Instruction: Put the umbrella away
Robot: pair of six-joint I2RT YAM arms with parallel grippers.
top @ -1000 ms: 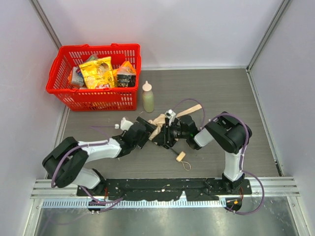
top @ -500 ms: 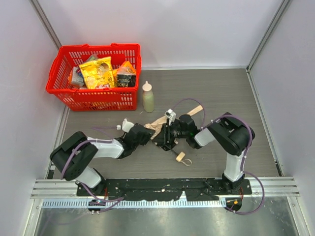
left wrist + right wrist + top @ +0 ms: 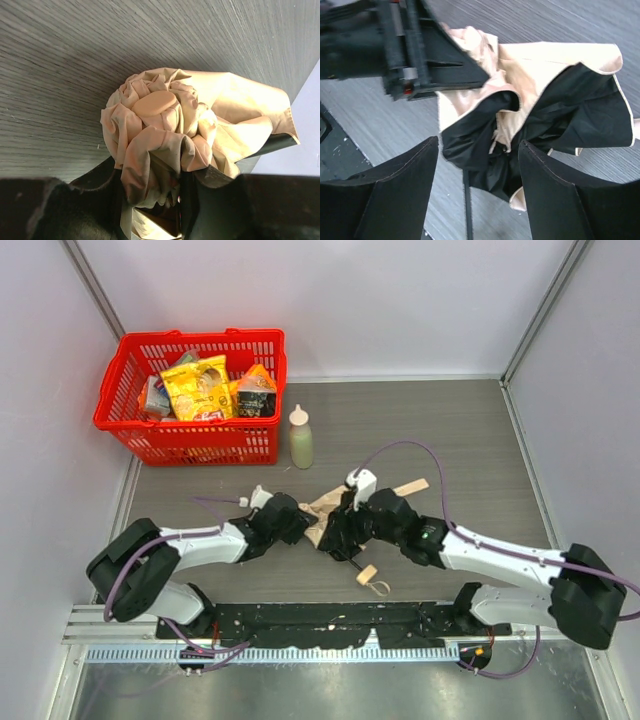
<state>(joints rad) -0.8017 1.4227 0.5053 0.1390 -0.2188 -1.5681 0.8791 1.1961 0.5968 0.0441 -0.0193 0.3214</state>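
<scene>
Umbrella clamped in left end effector, facing gaping right end effector.

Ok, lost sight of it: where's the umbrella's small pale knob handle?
Top view: the small pale knob handle lies on the grey table, near centre, just below the right hand and crumpled beige canopy.

The overhead view is lit brightly and evenly from above, and a soft, short shadow is thrown beside the red basket. In the left wrist view the umbrella is washed out along its right fold, while the left gripper is left nearly black and blurred. In the right wrist view the right gripper is rendered dark and soft, and the table grain is kept sharp.
</scene>
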